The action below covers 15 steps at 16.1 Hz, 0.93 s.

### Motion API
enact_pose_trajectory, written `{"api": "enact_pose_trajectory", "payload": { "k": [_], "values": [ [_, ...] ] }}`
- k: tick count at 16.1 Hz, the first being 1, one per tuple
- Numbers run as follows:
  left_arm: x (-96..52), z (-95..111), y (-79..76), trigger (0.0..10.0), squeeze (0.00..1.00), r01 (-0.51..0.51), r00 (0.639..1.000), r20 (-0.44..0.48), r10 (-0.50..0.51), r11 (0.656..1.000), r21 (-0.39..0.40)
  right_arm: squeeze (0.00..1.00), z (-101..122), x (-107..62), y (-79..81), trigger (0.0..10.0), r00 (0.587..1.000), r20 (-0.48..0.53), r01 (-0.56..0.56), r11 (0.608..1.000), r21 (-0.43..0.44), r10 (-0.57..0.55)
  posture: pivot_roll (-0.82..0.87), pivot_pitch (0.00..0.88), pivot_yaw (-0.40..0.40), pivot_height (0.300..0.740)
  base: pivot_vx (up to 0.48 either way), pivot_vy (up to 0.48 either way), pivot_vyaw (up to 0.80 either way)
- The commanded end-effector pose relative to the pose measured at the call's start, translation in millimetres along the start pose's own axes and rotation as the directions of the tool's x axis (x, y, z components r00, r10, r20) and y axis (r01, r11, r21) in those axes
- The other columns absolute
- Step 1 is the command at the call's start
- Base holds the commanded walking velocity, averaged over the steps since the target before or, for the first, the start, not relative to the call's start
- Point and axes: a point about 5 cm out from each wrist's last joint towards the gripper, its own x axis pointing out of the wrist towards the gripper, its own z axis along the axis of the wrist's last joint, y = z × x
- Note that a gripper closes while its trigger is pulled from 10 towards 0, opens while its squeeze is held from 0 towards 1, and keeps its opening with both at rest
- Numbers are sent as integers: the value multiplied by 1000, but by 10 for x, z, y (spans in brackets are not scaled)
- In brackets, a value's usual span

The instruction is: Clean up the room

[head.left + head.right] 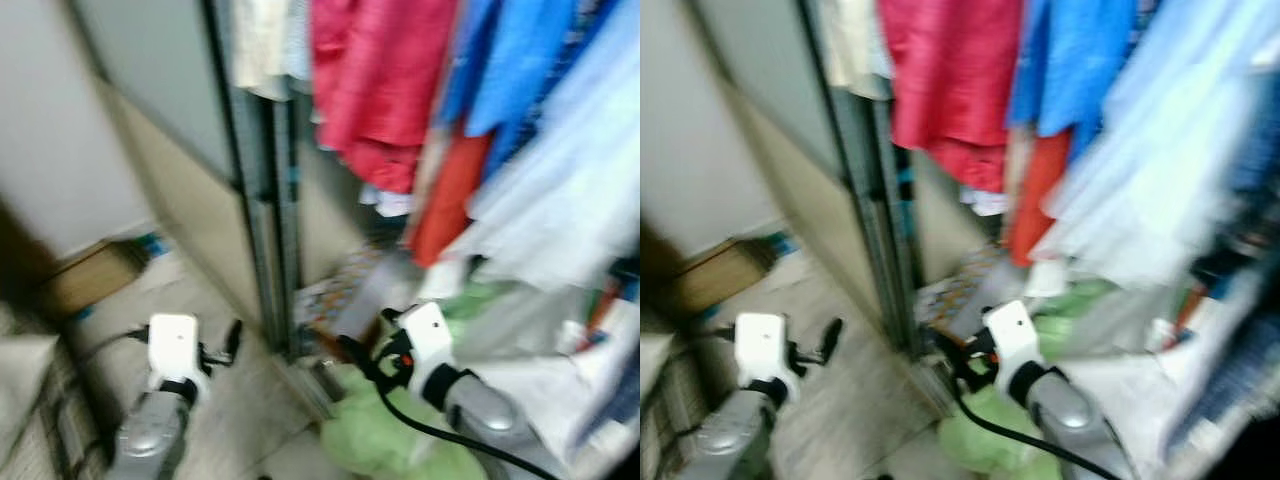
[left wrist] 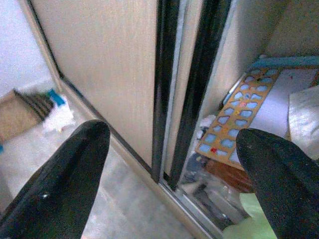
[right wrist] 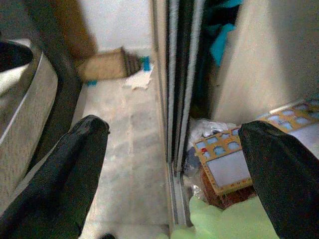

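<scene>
I face an open wardrobe with a dark sliding-door frame (image 1: 265,200). My left gripper (image 1: 225,348) hovers low over the floor left of the frame, open and holding nothing (image 2: 172,137). My right gripper (image 1: 360,355) is just right of the frame at the wardrobe's foot, also open and holding nothing (image 3: 172,127). A light green cloth (image 1: 390,430) lies crumpled on the floor under the right arm. A flat board with blue shapes (image 2: 239,109) leans among clutter on the wardrobe floor. The head views are blurred.
Red (image 1: 375,80), blue (image 1: 520,60), orange (image 1: 450,190) and pale (image 1: 570,190) clothes hang above the right arm. A cardboard box (image 1: 90,280) and white crumpled paper (image 3: 139,79) lie by the far wall. A bed stands at the left.
</scene>
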Motion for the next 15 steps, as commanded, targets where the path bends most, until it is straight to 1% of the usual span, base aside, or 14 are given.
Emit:
{"api": "enact_pose_trajectory", "payload": {
  "k": [1, 3, 4, 5, 6, 7, 8, 9, 10, 11, 12, 13, 14, 15],
  "values": [
    [-7, -8, 32, 10000, 0, -18, 1000, -10, 18, 1000, 11, 0, 40, 18, 11, 10000, 1000, 23, -7, 1000, -11, 7, 8, 63, -35, 740, 0, 0, 794],
    [-11, -2, 8, 10000, 0, -23, 1000, 0, 23, 1000, 9, 0, 53, -18, -60, 10000, 998, 34, 49, 999, -8, -49, 8, 62, -37, 740, 0, 0, 791],
    [-16, 1, 28, 10000, 0, -57, 998, 8, 57, 998, -13, 0, -28, -47, -61, 10000, 999, 13, 45, 997, -57, -45, 5, 59, -34, 740, 0, 0, 794],
    [-21, -1, 39, 10000, 0, -76, 997, 12, 76, 997, -27, 0, -55, -59, -59, 10000, 999, 12, 49, 997, -60, -49, 6, 55, -31, 740, 0, 0, 794],
    [-42, 18, 44, 10000, 0, -90, 995, 37, 91, 995, -38, 0, -64, -65, -71, 10000, 996, 30, 80, 996, -44, -79, 6, 50, -30, 740, 0, 0, 794],
    [-58, 29, 44, 10000, 0, -93, 994, 49, 95, 995, -41, 0, -48, -62, -86, 10000, 993, 50, 106, 993, -51, -103, 6, 47, -28, 740, 0, 0, 0],
    [-87, 28, 46, 10000, 0, -99, 993, 54, 102, 994, -41, 0, -4, -52, -140, 10000, 983, 88, 171, 982, -85, -164, 8, 38, -23, 740, 0, 0, 0],
    [-152, 12, 68, 10000, 0, -105, 993, 57, 107, 994, -30, 0, 82, -59, -269, 10000, 946, 159, 299, 951, -84, -283, 13, 33, -20, 740, 0, 0, 0],
    [-205, 5, 107, 10000, 0, -109, 992, 63, 109, 994, -1, 0, 118, -97, -370, 10000, 913, 184, 384, 920, -77, -365, 16, 29, -17, 740, 0, 0, 0],
    [-257, 8, 158, 10000, 0, -120, 990, 70, 119, 993, 4, 0, 132, -151, -443, 10000, 882, 199, 445, 894, -56, -427, 22, 29, -11, 740, 0, 0, 0],
    [-300, 4, 221, 10000, 0, -140, 988, 74, 139, 990, 10, 0, 128, -214, -499, 10000, 851, 207, 504, 862, -59, -483, 26, 35, -6, 740, 0, 0, 0],
    [-311, 9, 250, 10000, 0, -153, 985, 80, 152, 988, 6, 0, 116, -237, -514, 10000, 838, 210, 525, 850, -52, -504, 26, 38, -6, 740, 0, 0, 0],
    [-297, 23, 254, 10000, 0, -152, 985, 87, 151, 988, 3, 0, 110, -235, -507, 10000, 833, 217, 528, 849, -36, -509, 18, 49, -8, 740, 0, 0, 0],
    [-271, 34, 221, 10000, 0, -139, 986, 94, 139, 990, -10, 0, 116, -211, -484, 10000, 840, 226, 512, 858, -34, -493, 16, 54, -13, 740, 0, 0, 0]
  ]
}}
